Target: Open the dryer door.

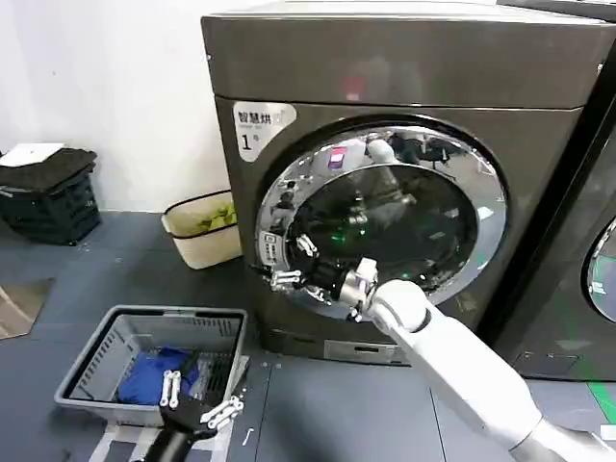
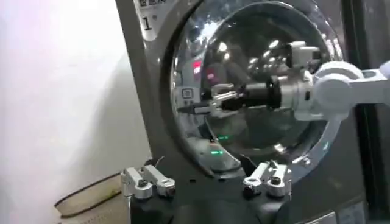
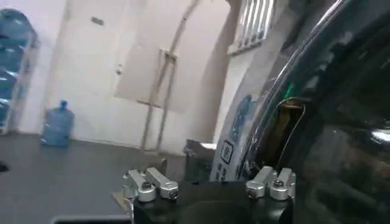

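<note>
The dryer (image 1: 385, 72) is a dark grey-brown box with a white "1" sticker (image 1: 255, 130). Its round dryer door (image 1: 481, 226) has a wide chrome rim and dark glass, and looks closed against the front. My right gripper (image 1: 296, 262) is open at the door's left rim, low down, with one finger (image 1: 286, 280) over the chrome. The left wrist view shows the same right gripper (image 2: 207, 102) against the door (image 2: 256, 73). From the right wrist, my open gripper (image 3: 210, 185) sits just in front of the rim's dark edge (image 3: 286, 122). My left gripper (image 1: 197, 399) hangs open low over the basket.
A grey laundry basket (image 1: 144, 318) with a blue cloth (image 1: 149, 371) sits on the floor at the front left. A beige bin (image 1: 197, 236) stands beside the dryer, and a black crate (image 1: 48, 197) farther left. A second, darker machine (image 1: 577, 289) is on the right.
</note>
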Controlling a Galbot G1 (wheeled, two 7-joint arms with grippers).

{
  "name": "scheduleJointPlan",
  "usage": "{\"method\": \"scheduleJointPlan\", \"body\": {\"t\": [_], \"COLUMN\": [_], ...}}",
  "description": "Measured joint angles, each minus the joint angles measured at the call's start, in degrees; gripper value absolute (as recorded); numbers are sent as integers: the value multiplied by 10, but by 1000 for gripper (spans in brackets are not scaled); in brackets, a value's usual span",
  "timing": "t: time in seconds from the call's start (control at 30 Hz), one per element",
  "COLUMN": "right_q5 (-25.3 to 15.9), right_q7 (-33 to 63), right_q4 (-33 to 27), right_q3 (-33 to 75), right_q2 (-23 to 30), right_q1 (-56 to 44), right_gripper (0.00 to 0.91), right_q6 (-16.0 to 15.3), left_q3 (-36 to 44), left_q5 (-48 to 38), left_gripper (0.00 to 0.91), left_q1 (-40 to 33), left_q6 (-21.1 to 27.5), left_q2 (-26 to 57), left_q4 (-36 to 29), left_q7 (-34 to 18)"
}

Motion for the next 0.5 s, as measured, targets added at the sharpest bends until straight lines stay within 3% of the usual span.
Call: {"method": "scheduleJointPlan", "body": {"t": [0.33,0.5], "right_q5": [29,64], "right_q7": [-47,-93], "right_q4": [19,22], "right_q3": [-6,-11], "right_q2": [-35,-53], "right_q1": [-1,2], "right_gripper": [907,907], "right_q6": [22,57], "left_q3": [-42,-58], "left_q5": [-42,-60], "left_gripper": [907,907], "left_q1": [-45,-65], "left_q6": [0,5], "left_q2": [30,45], "left_q4": [14,26], "left_q7": [23,23]}}
